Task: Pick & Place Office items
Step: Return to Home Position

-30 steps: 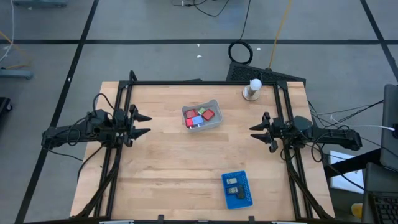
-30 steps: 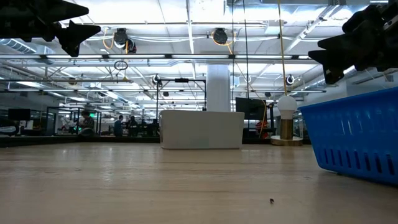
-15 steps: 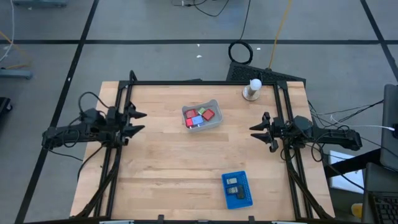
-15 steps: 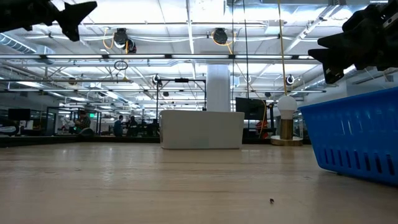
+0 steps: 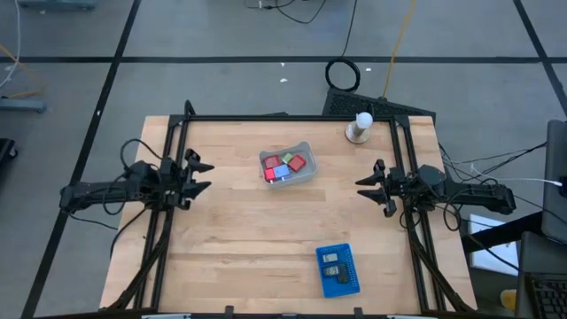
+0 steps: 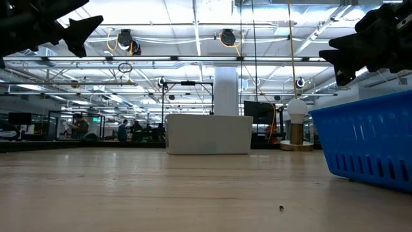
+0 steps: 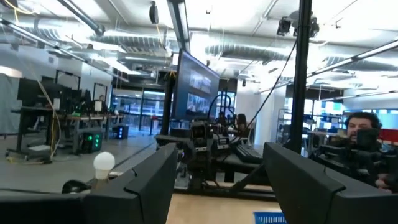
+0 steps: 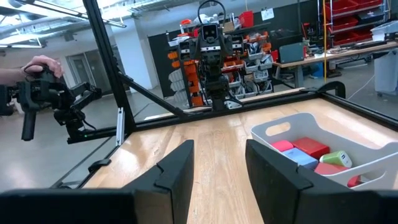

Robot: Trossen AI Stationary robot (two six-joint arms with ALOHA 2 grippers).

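The office items are small pieces. Red, light blue and green ones (image 5: 283, 167) lie in a pale bin (image 5: 306, 147) at the table's far middle, and they also show in the right wrist view (image 8: 310, 149). Three dark and silver pieces (image 5: 331, 260) lie on a blue tray (image 5: 350, 282) near the front right. My left gripper (image 5: 209, 175) hangs open at the table's left edge, above the wood, with its fingers tipped slightly up. My right gripper (image 5: 359, 188) hangs open at the right edge. Neither has anything between its fingers.
Black frame rails (image 5: 283, 117) run along the table's far, left and right sides. A white round-topped stand (image 5: 361, 127) sits at the far right corner. Bare wood (image 5: 257, 230) lies between the arms. A person's hand (image 8: 38, 65) holds a black device beyond the table.
My left gripper drew back toward the table's left edge as its fingertips tipped up. It then came forward and down again, ending a little more tipped up than before. Its finger gap looks unchanged. My right gripper kept still.
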